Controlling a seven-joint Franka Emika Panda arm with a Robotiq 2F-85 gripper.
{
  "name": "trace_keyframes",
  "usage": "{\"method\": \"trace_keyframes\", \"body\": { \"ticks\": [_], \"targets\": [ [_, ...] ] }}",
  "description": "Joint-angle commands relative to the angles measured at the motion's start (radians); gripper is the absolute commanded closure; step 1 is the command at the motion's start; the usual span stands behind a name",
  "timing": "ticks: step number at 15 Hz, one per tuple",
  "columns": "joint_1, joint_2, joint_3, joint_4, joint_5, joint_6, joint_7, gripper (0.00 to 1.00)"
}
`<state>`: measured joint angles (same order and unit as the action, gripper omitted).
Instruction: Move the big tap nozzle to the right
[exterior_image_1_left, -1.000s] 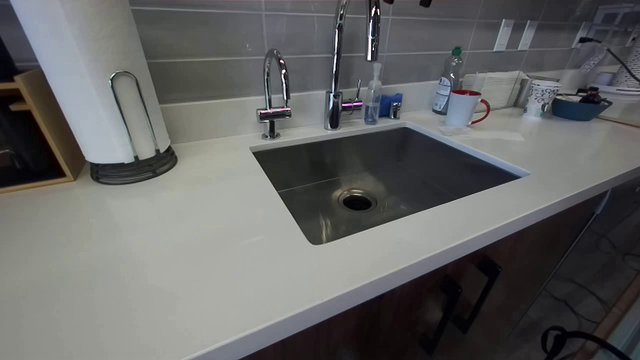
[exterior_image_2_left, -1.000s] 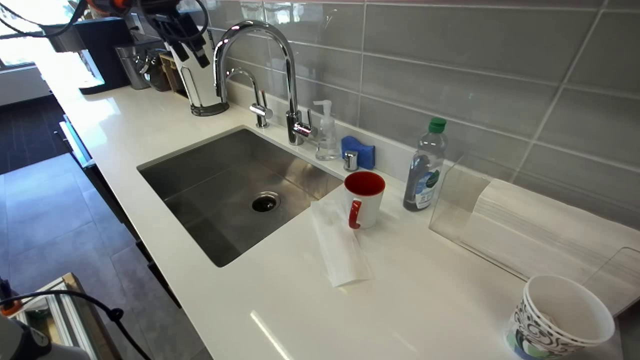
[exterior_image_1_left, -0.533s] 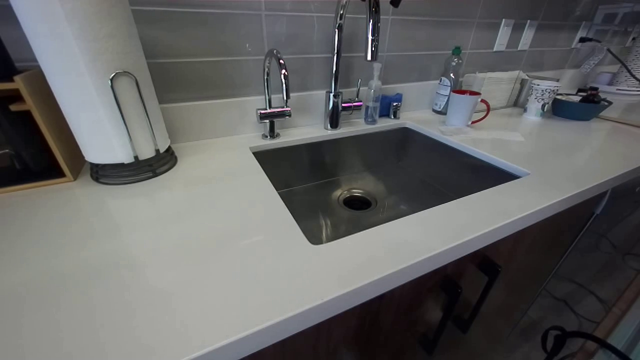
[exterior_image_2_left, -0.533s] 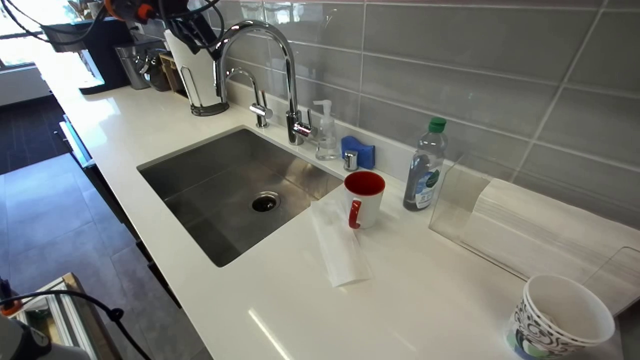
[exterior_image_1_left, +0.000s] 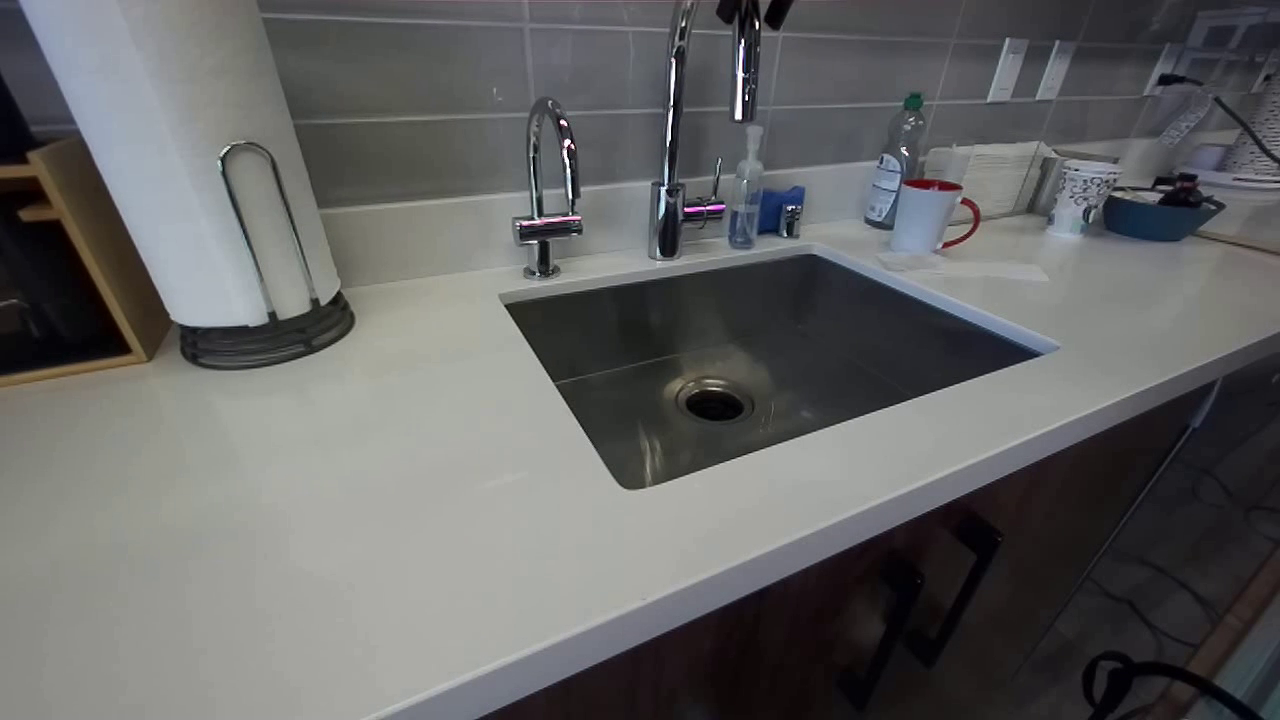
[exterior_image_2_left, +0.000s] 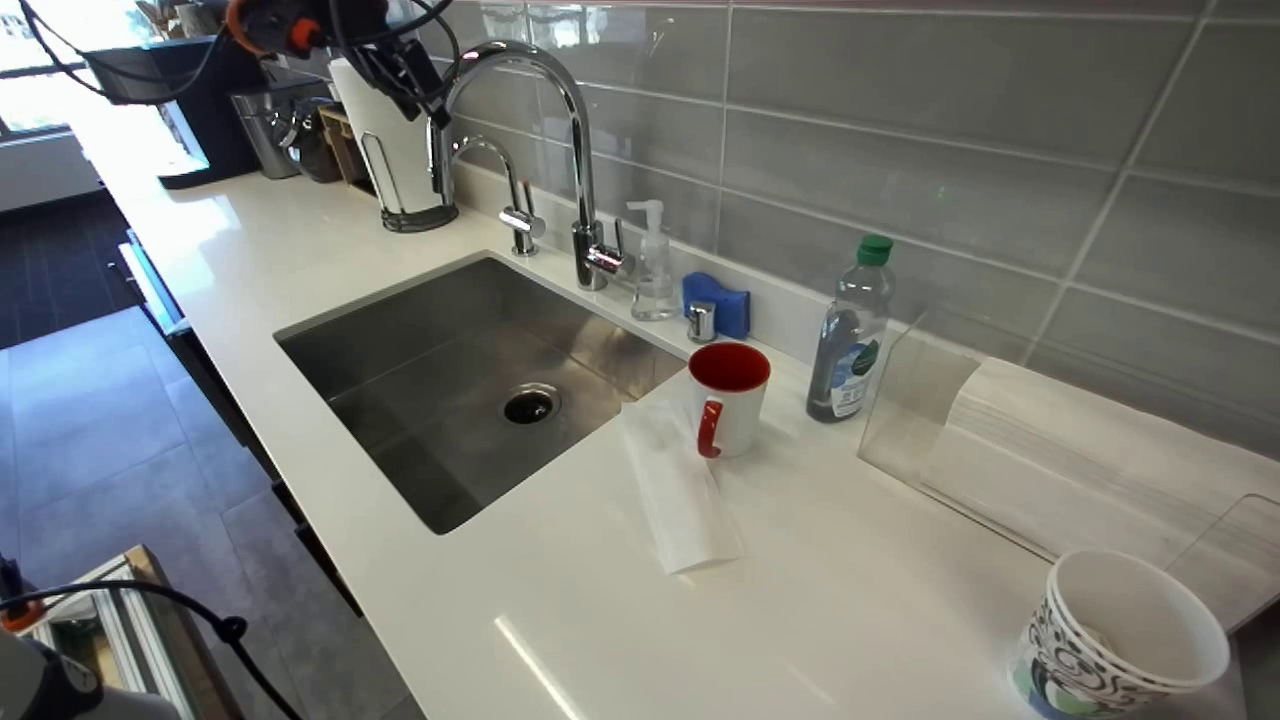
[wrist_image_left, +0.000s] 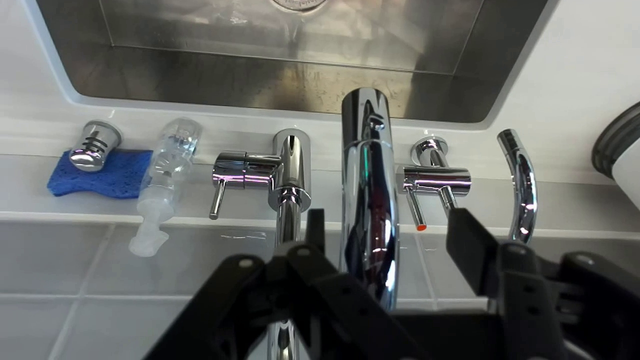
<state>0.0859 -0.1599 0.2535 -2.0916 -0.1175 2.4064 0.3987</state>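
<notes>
The big tap nozzle (exterior_image_1_left: 745, 85) is the chrome end of the tall gooseneck faucet, pointing down over the back of the sink. It also shows in an exterior view (exterior_image_2_left: 440, 160) and in the wrist view (wrist_image_left: 367, 145). My gripper (wrist_image_left: 387, 240) is open, with one black finger on each side of the spout and gaps on both sides. In an exterior view only the black fingertips (exterior_image_1_left: 753, 14) show at the top edge, on either side of the nozzle. In an exterior view my gripper (exterior_image_2_left: 428, 108) is at the upper nozzle; its finger contact is unclear there.
The small chrome tap (exterior_image_1_left: 545, 190) stands beside the big faucet. A soap pump (exterior_image_2_left: 655, 270), blue sponge (exterior_image_2_left: 730, 305), red-and-white mug (exterior_image_2_left: 735, 410) and dish soap bottle (exterior_image_2_left: 850, 335) stand along the sink's right and back. A paper towel roll (exterior_image_1_left: 180, 160) stands at left. The steel sink (exterior_image_1_left: 640, 440) lies below.
My gripper has moved in towards the faucet. Its fingers were to the right of the nozzle and now stand on both sides of it. The faucet has not moved.
</notes>
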Motion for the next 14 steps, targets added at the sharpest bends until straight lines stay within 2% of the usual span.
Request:
{"method": "trace_keyframes", "body": {
  "ticks": [1,2,3,5,6,9,12,14],
  "targets": [
    [-0.001,0.011,-0.003,-0.006,-0.076,0.041,0.068,0.49],
    [-0.003,0.013,-0.004,-0.005,-0.085,0.041,0.081,0.56],
    [-0.006,0.016,-0.006,-0.005,-0.097,0.049,0.093,0.67],
    [-0.009,0.020,-0.012,-0.005,-0.109,0.067,0.110,0.68],
    [-0.010,0.020,-0.014,-0.005,-0.117,0.074,0.118,0.75],
    [-0.018,0.008,-0.025,0.003,-0.108,0.065,0.145,0.76],
    [-0.031,-0.022,-0.045,0.005,-0.104,0.052,0.157,0.84],
    [-0.045,-0.047,-0.069,0.000,-0.101,0.044,0.147,0.81]
  ]
}}
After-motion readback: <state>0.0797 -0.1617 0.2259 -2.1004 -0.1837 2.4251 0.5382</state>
